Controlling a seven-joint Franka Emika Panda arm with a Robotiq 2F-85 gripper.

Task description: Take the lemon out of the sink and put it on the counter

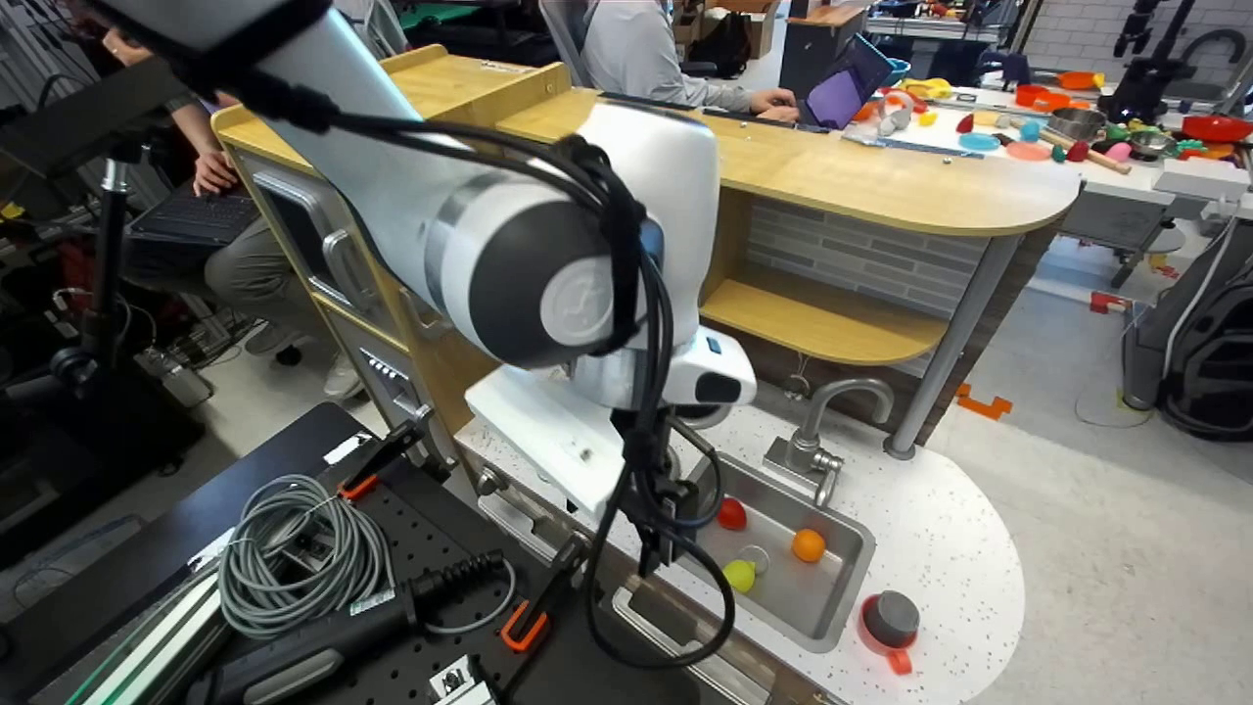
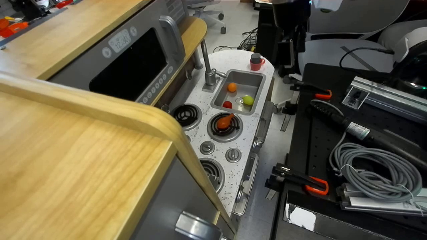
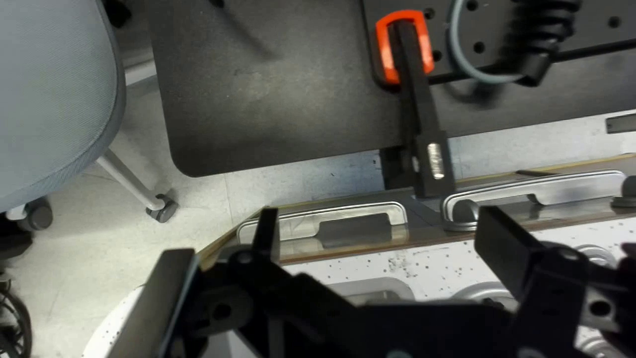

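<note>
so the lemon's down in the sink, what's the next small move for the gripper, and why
I'd probably move the gripper, jaws apart, across until it seems above the lemon. Both exterior views show the lemon in the sink, but the wrist view shows the front edge of the counter, not the lemon.

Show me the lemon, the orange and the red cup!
Lemon (image 2: pixel 248 100): in an exterior view, on its rounded middle.
Orange (image 1: pixel 809 545): in an exterior view, on its rounded middle.
Red cup (image 2: pixel 256 67): in an exterior view, on its outer wall.
</note>
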